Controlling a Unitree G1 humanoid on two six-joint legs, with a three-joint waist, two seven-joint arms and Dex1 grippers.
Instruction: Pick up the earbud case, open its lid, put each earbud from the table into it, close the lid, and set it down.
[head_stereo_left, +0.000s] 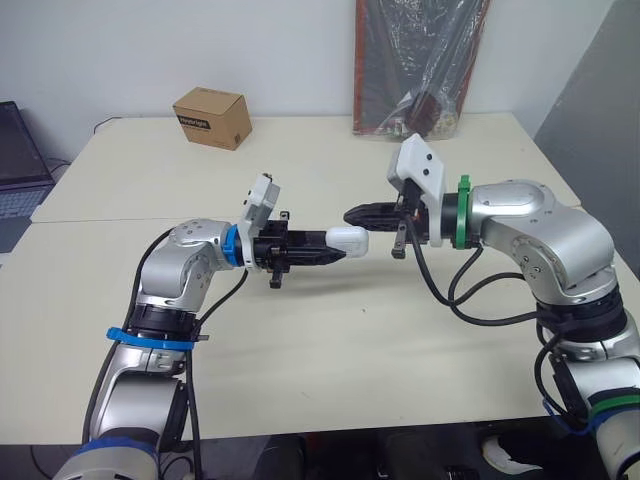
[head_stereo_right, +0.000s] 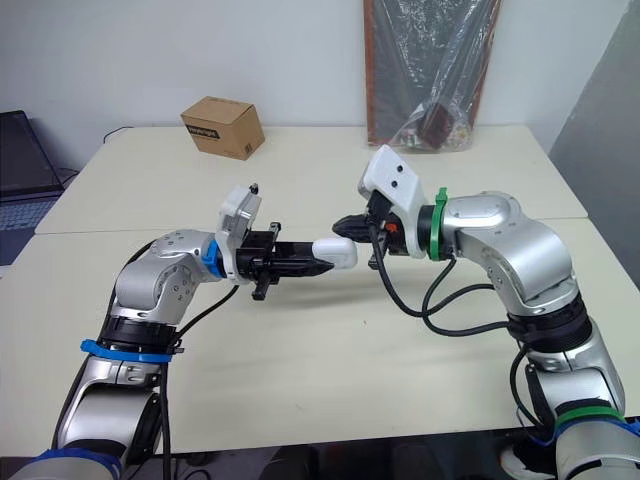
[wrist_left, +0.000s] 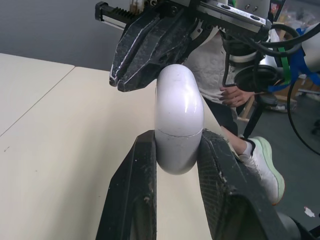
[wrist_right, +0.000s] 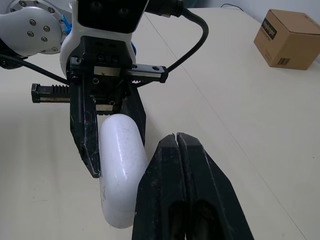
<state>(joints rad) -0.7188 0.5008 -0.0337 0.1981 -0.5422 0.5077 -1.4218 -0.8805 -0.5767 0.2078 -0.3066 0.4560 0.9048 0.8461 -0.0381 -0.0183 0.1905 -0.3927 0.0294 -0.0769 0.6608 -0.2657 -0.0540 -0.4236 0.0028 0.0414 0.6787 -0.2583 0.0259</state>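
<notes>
The left gripper (head_stereo_left: 337, 249) reaches toward the middle of the table (head_stereo_left: 330, 370) and clamps the white earbud case (head_stereo_left: 350, 240) between its two black fingers (wrist_left: 131, 200), one on each side of the case's lower half. The case is held in the air above the tabletop, its rounded end pointing toward the right arm. In the left wrist view a thin seam runs around the case just above the fingers, and the lid looks closed along it.

The right gripper (head_stereo_left: 352, 214) comes in from the opposite side, its fingers (wrist_right: 177, 165) pressed together with no gap between them. Their tips sit at the upper end of the case, slightly above and behind it in the head views. They appear to rest against the lid's edge, though actual contact cannot be confirmed from these angles.

At the back left of the table stands a small cardboard box (head_stereo_left: 211, 117). A laptop (head_stereo_left: 18, 170) sits at the far left edge, and a plastic-wrapped dark bundle (head_stereo_left: 420, 65) leans against the wall behind the table. Beyond the table's near edge, the left wrist view catches a person's hand (wrist_left: 231, 95) and a green-and-white shoe (wrist_left: 262, 167).
</notes>
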